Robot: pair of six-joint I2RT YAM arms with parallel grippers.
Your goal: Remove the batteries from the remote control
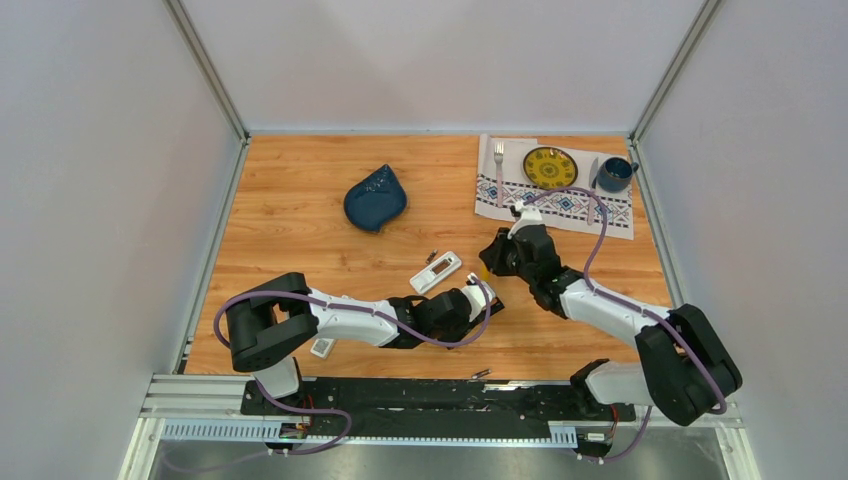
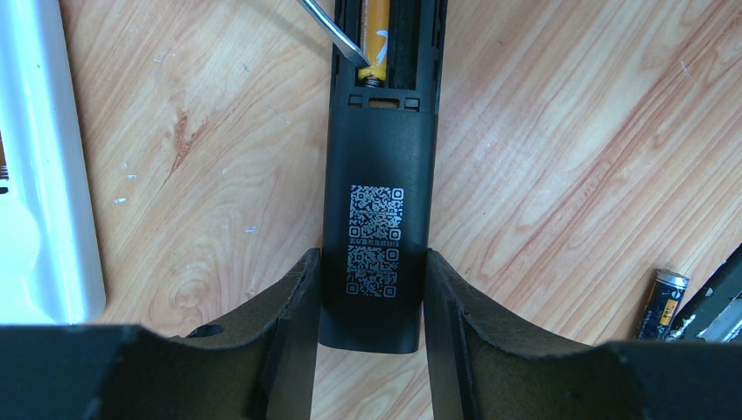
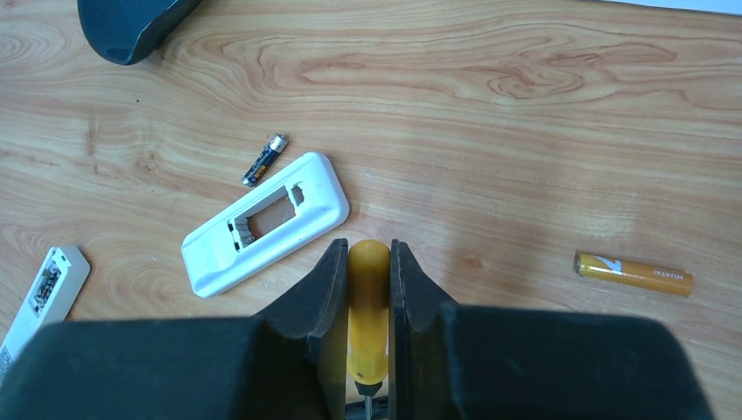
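My left gripper is shut on the near end of a black remote control, which lies back-up on the wood with its battery bay open. One orange-gold battery sits in that bay. The metal tip of a screwdriver touches the battery's near end by the spring. My right gripper is shut on the screwdriver's yellow handle. Loose on the table lie an orange-gold battery and a dark battery. Another dark battery lies in front of the black remote.
A white remote with an empty open bay lies just left of my right gripper. A second white remote lies to its left. A blue leaf-shaped dish sits further back, and a placemat with fork, plate and mug is at the far right.
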